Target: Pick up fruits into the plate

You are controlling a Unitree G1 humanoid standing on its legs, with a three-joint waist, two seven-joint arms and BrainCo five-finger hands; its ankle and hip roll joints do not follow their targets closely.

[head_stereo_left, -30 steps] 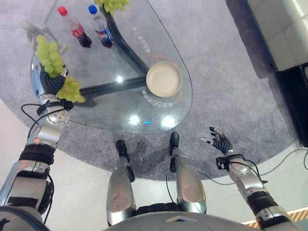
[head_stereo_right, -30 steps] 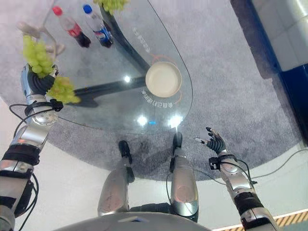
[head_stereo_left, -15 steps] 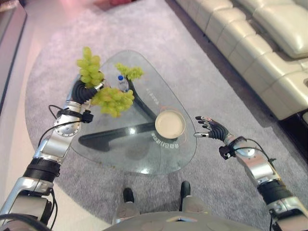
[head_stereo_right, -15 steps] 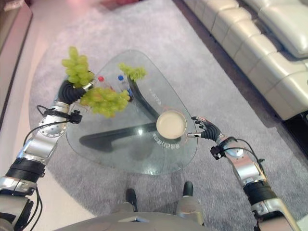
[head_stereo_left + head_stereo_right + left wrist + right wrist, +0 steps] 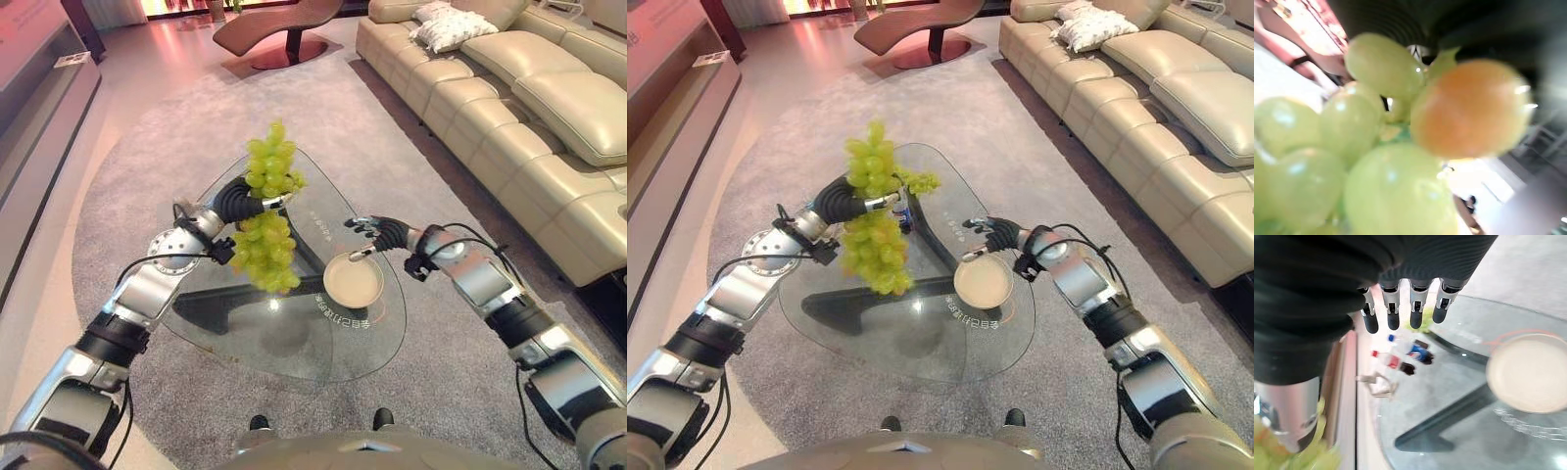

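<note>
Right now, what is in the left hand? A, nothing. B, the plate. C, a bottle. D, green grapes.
D: the left hand is shut on a bunch of green grapes held above the table, while the plate lies bare.

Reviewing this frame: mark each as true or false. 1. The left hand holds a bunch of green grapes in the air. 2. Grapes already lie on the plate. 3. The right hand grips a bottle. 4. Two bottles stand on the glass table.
1. True: the left hand holds the green grapes above the glass table.
2. False: the plate is bare.
3. False: the right hand is open and holds nothing, hovering at the plate's rim.
4. True: the two bottles stand on the table's far side.
</note>
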